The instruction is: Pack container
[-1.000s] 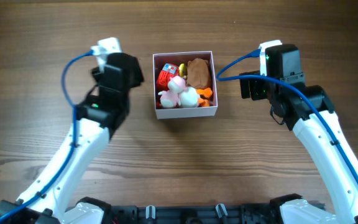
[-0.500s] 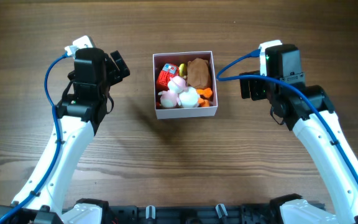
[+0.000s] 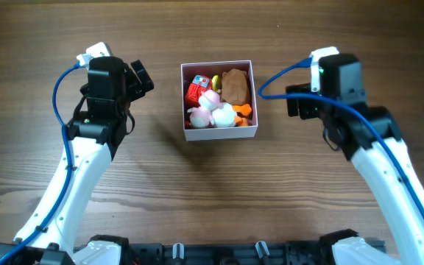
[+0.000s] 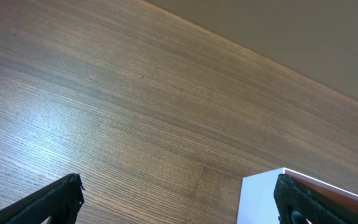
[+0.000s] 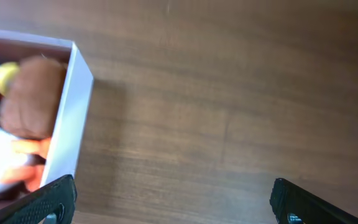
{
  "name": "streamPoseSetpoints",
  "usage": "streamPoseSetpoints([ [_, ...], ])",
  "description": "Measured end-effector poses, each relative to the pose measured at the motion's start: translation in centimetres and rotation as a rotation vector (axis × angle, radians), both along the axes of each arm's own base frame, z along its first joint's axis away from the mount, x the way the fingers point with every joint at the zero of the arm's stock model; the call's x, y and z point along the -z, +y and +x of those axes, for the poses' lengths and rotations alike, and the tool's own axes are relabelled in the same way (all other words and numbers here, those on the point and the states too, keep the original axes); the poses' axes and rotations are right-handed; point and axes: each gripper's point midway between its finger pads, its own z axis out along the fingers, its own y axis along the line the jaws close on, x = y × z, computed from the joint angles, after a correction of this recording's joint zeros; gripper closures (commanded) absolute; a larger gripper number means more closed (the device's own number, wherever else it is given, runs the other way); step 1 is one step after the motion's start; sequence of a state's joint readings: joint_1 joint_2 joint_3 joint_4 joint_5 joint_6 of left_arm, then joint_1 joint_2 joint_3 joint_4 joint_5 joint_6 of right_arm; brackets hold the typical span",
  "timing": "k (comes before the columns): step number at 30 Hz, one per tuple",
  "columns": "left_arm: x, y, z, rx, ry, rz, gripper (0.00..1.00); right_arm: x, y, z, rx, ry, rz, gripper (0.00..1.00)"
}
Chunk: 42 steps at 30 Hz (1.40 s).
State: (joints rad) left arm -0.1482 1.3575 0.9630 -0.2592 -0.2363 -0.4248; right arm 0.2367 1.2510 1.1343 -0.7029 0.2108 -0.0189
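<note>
Here is the container [image 3: 221,133], sitting square in the middle of the wooden table [image 3: 219,191], white walls outside and pale pink inside. It is packed with small toys. A brown plush toy [image 3: 234,85] fills the far right corner, and a red toy [image 3: 195,90] is tucked against the left wall. A yellow piece [image 3: 216,79] peeks out between them. White-and-pink plush toys [image 3: 213,112] crowd the near half, and an orange piece [image 3: 244,110] is wedged by the right wall.

The left gripper [image 3: 143,76] hovers to the left of the box, apart from it and angled toward its far corner. The left wrist camera shows that gripper [image 4: 179,198] with its dark fingers [image 4: 61,199] spread wide and only bare wood grain between them, so it grasps nothing. The container's white corner [image 4: 260,196] just shows at the lower right, beside one fingertip.

The right gripper [image 3: 293,103] hangs beside the box's right wall, close but not touching. Its own camera is blurred, yet the gripper [image 5: 173,198] plainly has its fingers [image 5: 291,202] set far apart with empty table between them — released, nothing held. The container wall [image 5: 67,124] runs down the left of that view, with the brown plush [image 5: 30,99] pressed against its inside and hints of yellow, red and orange around it.

A blue cable [image 3: 66,103] loops off the left arm, and another [image 3: 271,76] arcs from the right wrist.
</note>
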Motion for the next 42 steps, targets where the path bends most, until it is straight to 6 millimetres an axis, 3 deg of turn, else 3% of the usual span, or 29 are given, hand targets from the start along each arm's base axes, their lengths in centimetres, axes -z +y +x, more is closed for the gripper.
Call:
streamPoseSetpoints([
  [1,0.0,0.0,0.0,0.0,0.0,0.0,0.0,-1.1,-0.1,-0.3,0.0,-0.031,0.007,0.01],
  [5,0.0,0.0,0.0,0.001,0.001,0.0,0.0,-8.4,-0.9,-3.8,0.0,-0.261,0.063,0.0],
  [8,0.1,0.0,0.0,0.002,0.003,-0.001,0.0,-13.3,-1.7,-7.7,-0.007,-0.439,0.111,0.0],
  [11,0.1,0.0,0.0,0.002,0.003,-0.001,0.0,-16.2,-2.1,-12.0,-0.039,-0.582,0.164,0.01],
  [13,0.1,0.0,0.0,0.002,0.004,-0.001,0.0,-16.8,-2.2,-16.0,-0.088,-0.688,0.212,0.0],
  [15,0.1,0.0,0.0,0.002,0.003,-0.002,0.0,-15.8,-2.0,-17.7,-0.117,-0.729,0.235,0.0],
  [18,0.1,-0.1,0.0,0.003,0.004,-0.002,0.0,-11.5,-2.1,-18.6,-0.115,-0.736,0.261,0.01],
  [21,0.1,0.0,-0.1,0.002,0.004,-0.001,0.0,-8.1,-2.4,-17.1,-0.073,-0.764,0.283,0.0],
  [26,0.1,0.0,-0.1,0.002,0.004,-0.001,0.0,-3.1,-3.1,-12.9,-0.02,-0.824,0.311,0.01],
  [32,0.1,0.0,-0.1,0.002,0.004,-0.001,0.0,-0.1,-3.0,-11.2,-0.029,-0.868,0.328,0.01],
  [42,0.1,0.0,-0.1,0.002,0.004,-0.002,0.0,4.2,-3.0,-10.5,-0.018,-0.779,0.326,0.0],
])
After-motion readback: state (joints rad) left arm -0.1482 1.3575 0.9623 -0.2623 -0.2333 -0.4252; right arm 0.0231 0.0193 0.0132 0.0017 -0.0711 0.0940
